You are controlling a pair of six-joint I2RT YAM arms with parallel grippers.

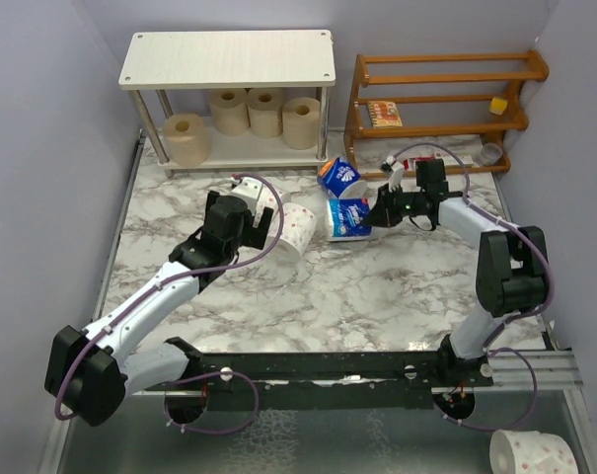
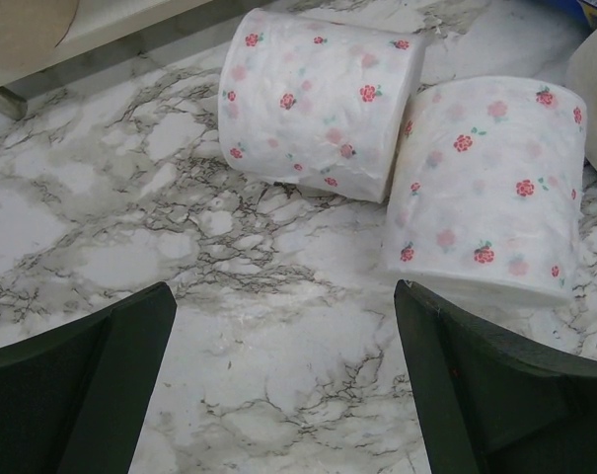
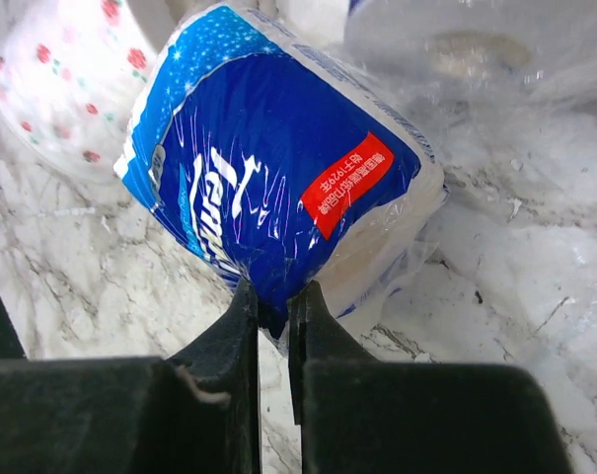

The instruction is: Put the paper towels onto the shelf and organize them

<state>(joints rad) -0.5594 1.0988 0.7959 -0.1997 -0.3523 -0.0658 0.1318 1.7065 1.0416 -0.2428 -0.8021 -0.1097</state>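
The right gripper [image 3: 273, 306] pinches the blue-wrapped roll [image 3: 278, 188] by its film, likely to carry it to the shelf [image 1: 229, 57]; the left gripper [image 2: 283, 296] hangs spread before two pink-dotted rolls [image 2: 318, 99] lying on the tabletop [image 2: 268, 237].

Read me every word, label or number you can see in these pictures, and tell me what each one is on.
"Tem…": white script on the blue-wrapped roll pinched by the right end effector; the rest is creased and cut off.
On the red label of that roll: white Chinese characters, too small to read.
On the second wrapped roll: print too blurred to read.
On the small box on the wooden rack: print too small to read.
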